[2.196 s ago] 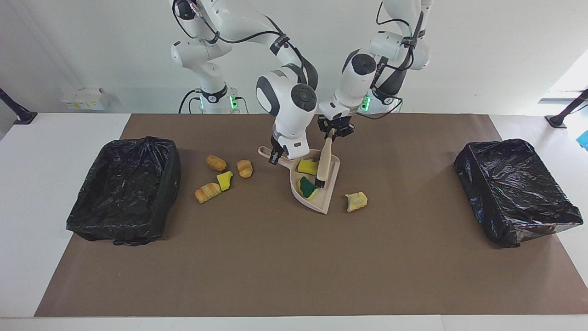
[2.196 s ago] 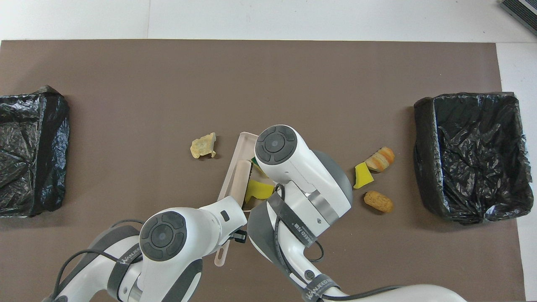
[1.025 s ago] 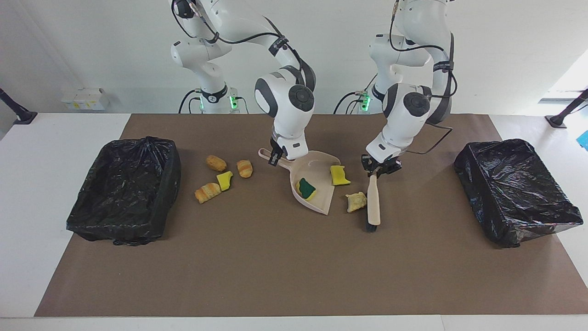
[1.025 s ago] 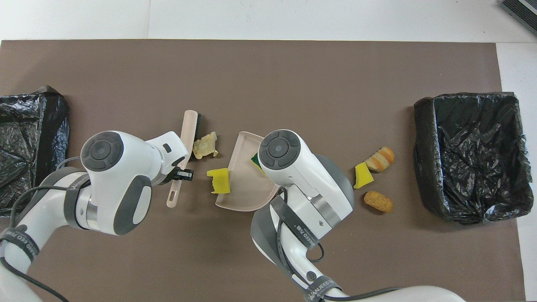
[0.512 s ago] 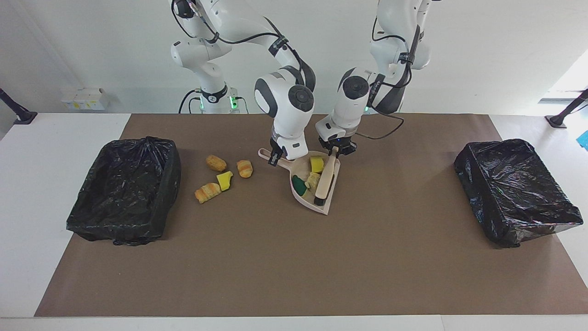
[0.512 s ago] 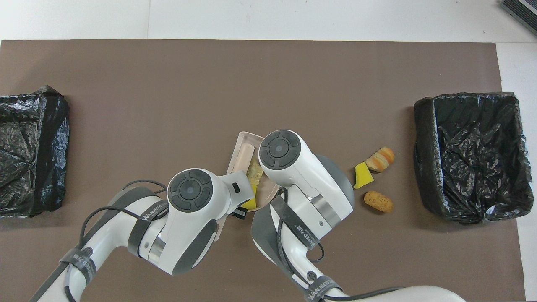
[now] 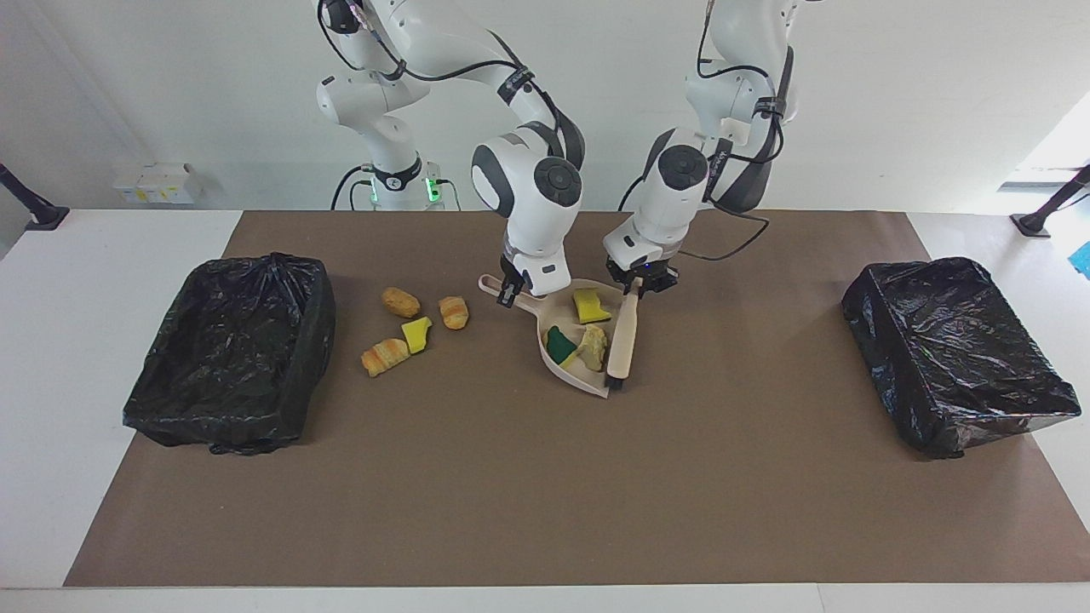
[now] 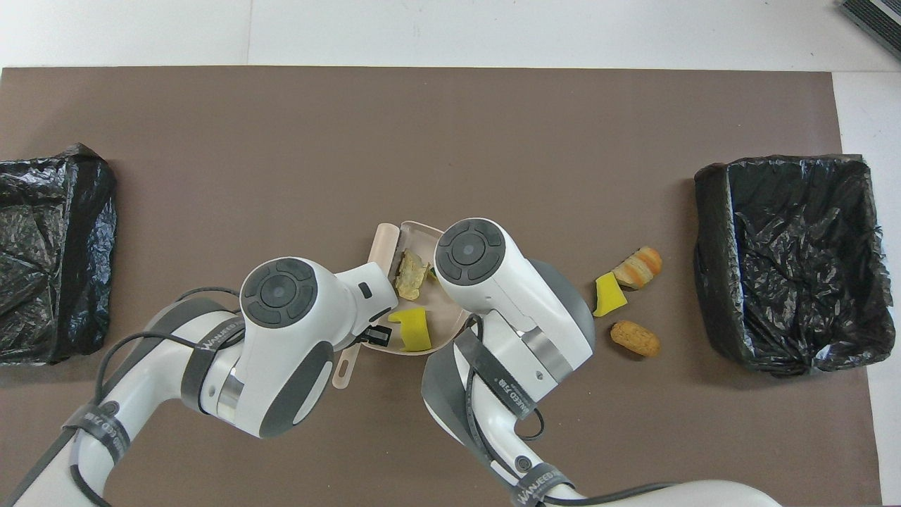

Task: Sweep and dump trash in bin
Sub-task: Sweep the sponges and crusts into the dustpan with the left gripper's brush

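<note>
My right gripper [image 7: 509, 291] is shut on the handle of the beige dustpan [image 7: 586, 380], which rests on the brown mat. In the pan lie a yellow sponge chunk [image 7: 589, 305], a green-and-yellow sponge chunk [image 7: 558, 343] and the pale chip [image 7: 593, 346]. My left gripper [image 7: 640, 288] is shut on the beige brush [image 7: 624, 336], whose black bristles stand at the pan's edge toward the left arm's end. Three orange-brown bread pieces [image 7: 400, 301] [image 7: 454, 312] [image 7: 385, 356] and a yellow sponge chunk [image 7: 415, 334] lie loose beside the pan, toward the right arm's end. The overhead view shows the pan [image 8: 417, 228], the chip [image 8: 410, 271] and the brush [image 8: 383, 243].
A bin lined with a black bag [image 7: 230, 349] stands at the right arm's end of the mat, close to the loose scraps. A second black-lined bin [image 7: 954, 349] stands at the left arm's end. The brown mat [image 7: 545, 494] covers the white table.
The left gripper swept the brush from outside the pan into it, carrying the chip and a yellow sponge chunk in. The brush has since drawn back to the pan's edge. The right gripper held still.
</note>
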